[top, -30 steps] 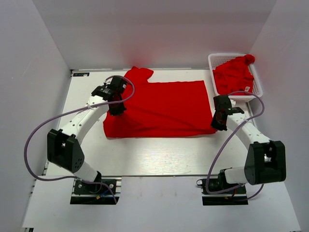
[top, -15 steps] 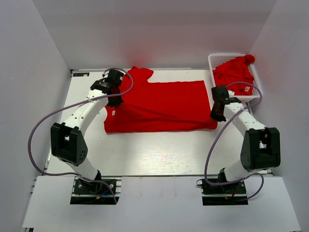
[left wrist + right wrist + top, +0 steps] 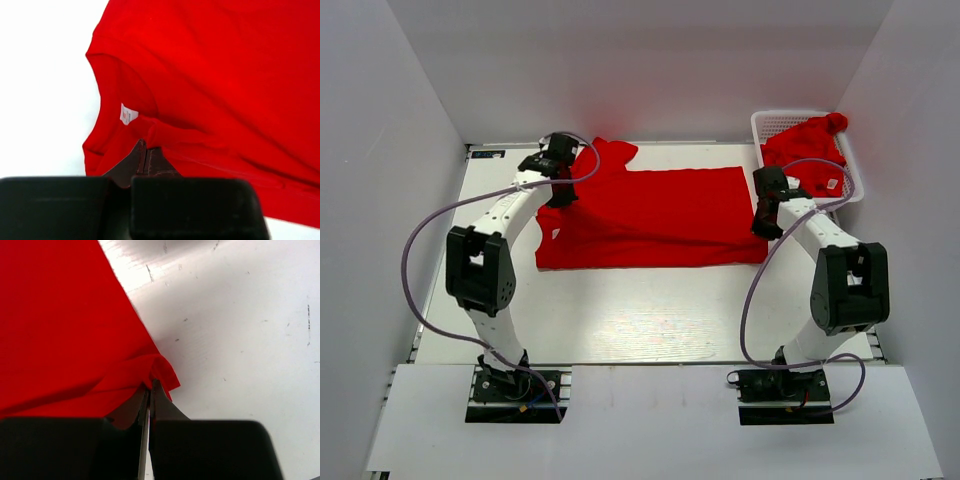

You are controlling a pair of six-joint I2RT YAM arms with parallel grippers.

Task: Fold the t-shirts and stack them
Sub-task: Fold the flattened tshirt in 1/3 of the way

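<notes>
Top external view: one red t-shirt (image 3: 650,215) lies spread on the worktop (image 3: 640,310), its near part doubled over, so I'd say fold one is nearly finished. The left pincer (image 3: 146,146) is clamped on cloth by the collar, the right pincer (image 3: 150,385) on a hem corner. A second t-shirt (image 3: 805,150) sits crumpled in the basket (image 3: 778,122). Nothing's stacked yet. Can't tell if more shirts hide underneath it.

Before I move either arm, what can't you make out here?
Top view: the left gripper and right gripper cover their own pinches on the spread t-shirt.
Top view: the red heap in the basket is bunched; its shirt count is unclear.
Left wrist view: the white label is too small to read.
Right wrist view: folds hide how many layers are pinched.
</notes>
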